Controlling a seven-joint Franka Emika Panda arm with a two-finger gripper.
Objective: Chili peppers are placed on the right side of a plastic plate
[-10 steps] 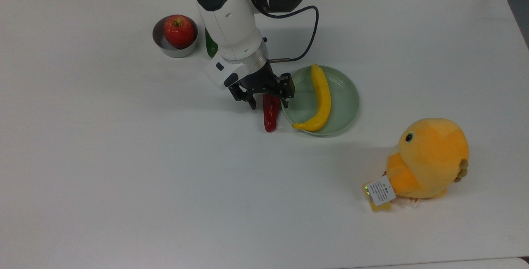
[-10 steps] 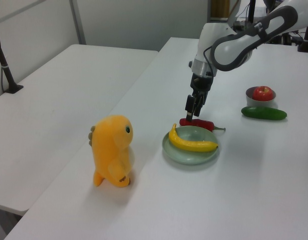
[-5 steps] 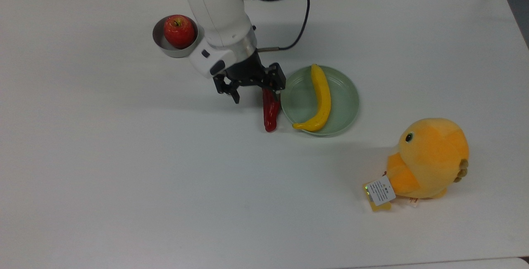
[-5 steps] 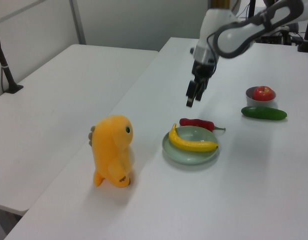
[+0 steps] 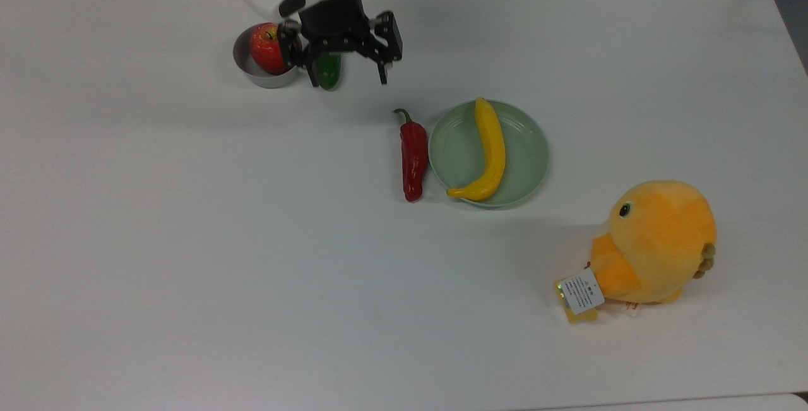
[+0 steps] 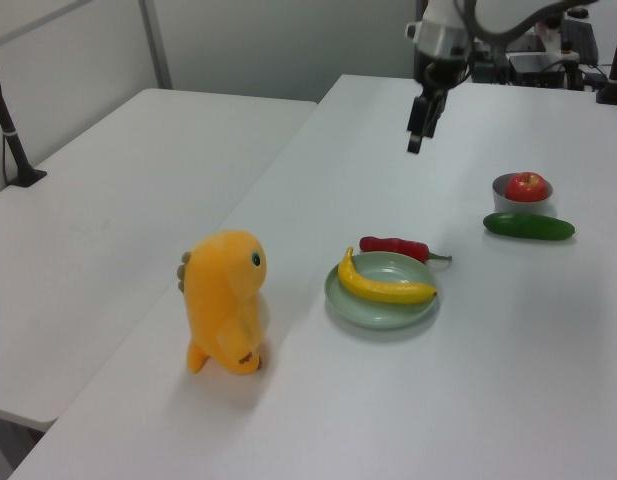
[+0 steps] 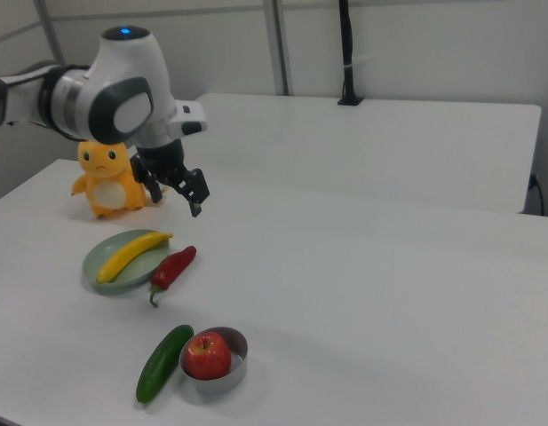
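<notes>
The plastic plate (image 5: pixel 527 174) is serving as the landmark on the white table (image 5: pixel 189 240). Nearest the top view's lower edge, an orange plush toy (image 5: pixel 653 244) is standing well apart from the plate, toward the top view's lower right, with a paper tag hanging at its front. A yellow banana (image 5: pixel 492 152) is lying inside the plate, curving across its middle. The chili pepper is lying flat on the table just beside the plate's rim, on the top view's left of it; in the right view the chili (image 7: pixel 172 266) is sitting on the plate's right, green stem pointing toward that camera. Nothing is gripping it.

Farther from the plate, toward the top view's upper left, a dark green cucumber (image 7: pixel 163 362) is lying beside a small grey bowl (image 5: pixel 249 67) that is holding a red apple (image 5: pixel 271 48). The gripper (image 5: pixel 348 76) is hanging in the air well apart from the plate, above the cucumber and bowl in the top view, with its fingers (image 5: pixel 383 74) spread wide and holding nothing.
</notes>
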